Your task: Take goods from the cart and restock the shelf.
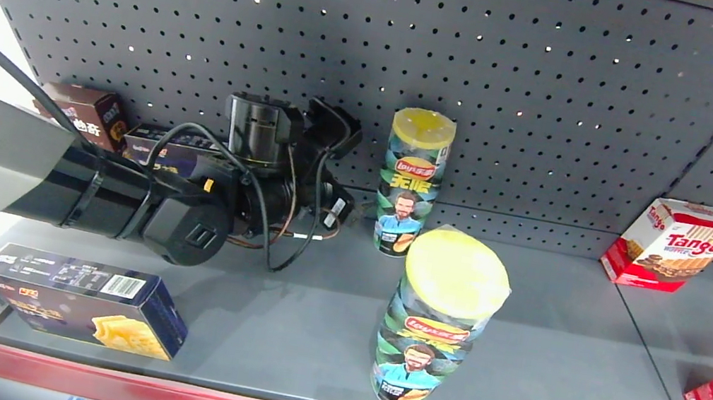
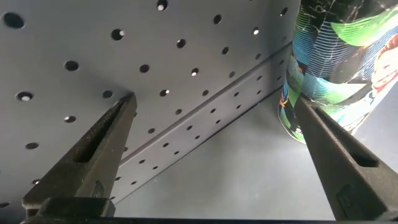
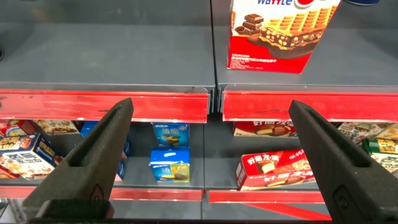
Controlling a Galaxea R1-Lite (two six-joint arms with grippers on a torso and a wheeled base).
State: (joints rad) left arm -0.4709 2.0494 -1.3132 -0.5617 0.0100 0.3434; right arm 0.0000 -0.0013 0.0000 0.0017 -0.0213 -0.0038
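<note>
Yellow-lidded rear can (image 1: 408,187), front can (image 1: 431,340) closed, upright; left pincer (image 2: 212,101), right pincer (image 3: 210,101) gaping, empty.

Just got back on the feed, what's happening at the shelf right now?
The left arm is stretched across the grey shelf. The left gripper is open, right beside the rear chip can, which stands upright against the pegboard and is not gripped. A front chip can stands upright nearer the edge. The right gripper is open and empty, facing a red front rail below a wafer box.
</note>
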